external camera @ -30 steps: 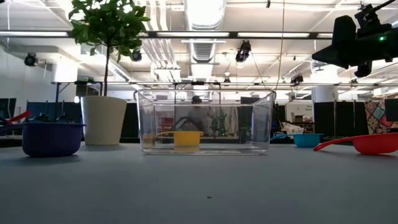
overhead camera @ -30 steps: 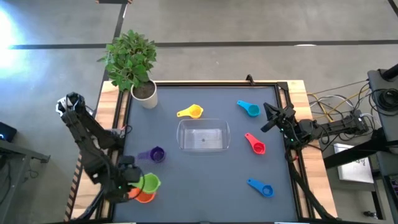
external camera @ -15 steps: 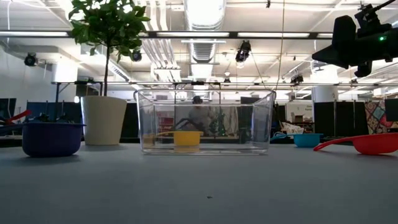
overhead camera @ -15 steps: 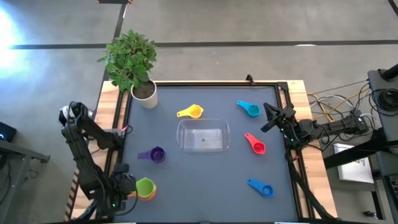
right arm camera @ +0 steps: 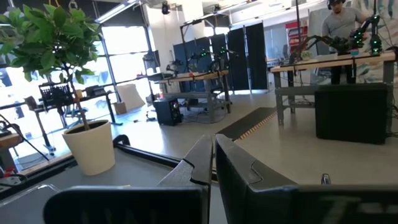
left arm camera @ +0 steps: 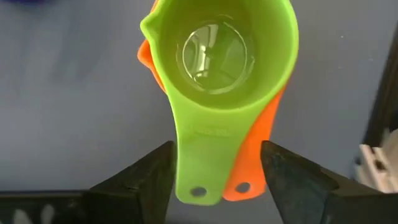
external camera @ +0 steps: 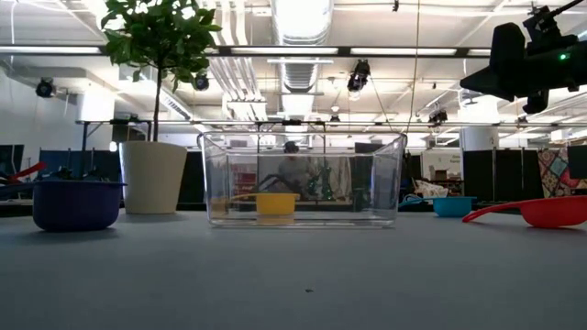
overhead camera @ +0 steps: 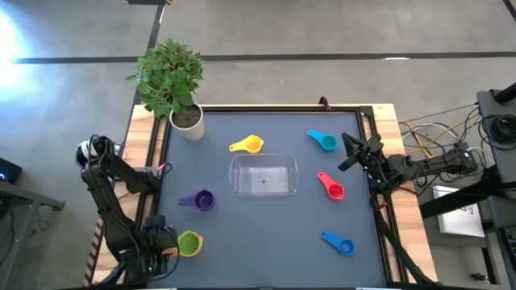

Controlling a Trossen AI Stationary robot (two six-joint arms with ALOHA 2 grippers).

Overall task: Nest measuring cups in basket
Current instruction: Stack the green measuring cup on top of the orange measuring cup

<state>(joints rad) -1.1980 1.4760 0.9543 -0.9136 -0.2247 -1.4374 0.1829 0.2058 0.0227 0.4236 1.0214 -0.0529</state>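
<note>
The green cup point(left arm camera: 221, 74) sits nested in the orange cup point(left arm camera: 264, 134) on the table's near left corner, both handles pointing at my left gripper point(left arm camera: 217, 180). That gripper is open and points down, one finger on either side of the two handles. The clear basket point(overhead camera: 264, 175) stands mid-table. Around it lie the purple cup point(overhead camera: 200, 200), yellow cup point(overhead camera: 248, 145), light blue cup point(overhead camera: 324, 141), red cup point(overhead camera: 332, 187) and dark blue cup point(overhead camera: 340, 243). My right gripper point(right arm camera: 213, 155) is shut, raised at the right edge. My left gripper's fingers point(left arm camera: 149, 177) flank the green handle's free end point(left arm camera: 198, 186) and the orange handle point(left arm camera: 244, 183) from above. Only a hair of a gap shows, and I cannot tell whether they touch. Both cups rest on the table.
A white plant pot point(overhead camera: 187, 121) with a leafy plant stands at the far left corner. The table has a raised dark frame point(overhead camera: 367, 161) along its edges. Open grey table lies between the nested cups and the basket.
My left gripper has gone down and toward the near left corner with the green cup, rolling its wrist. The green cup now covers the orange one almost fully, where more orange showed before. The pair has shifted a little in the last half second.
</note>
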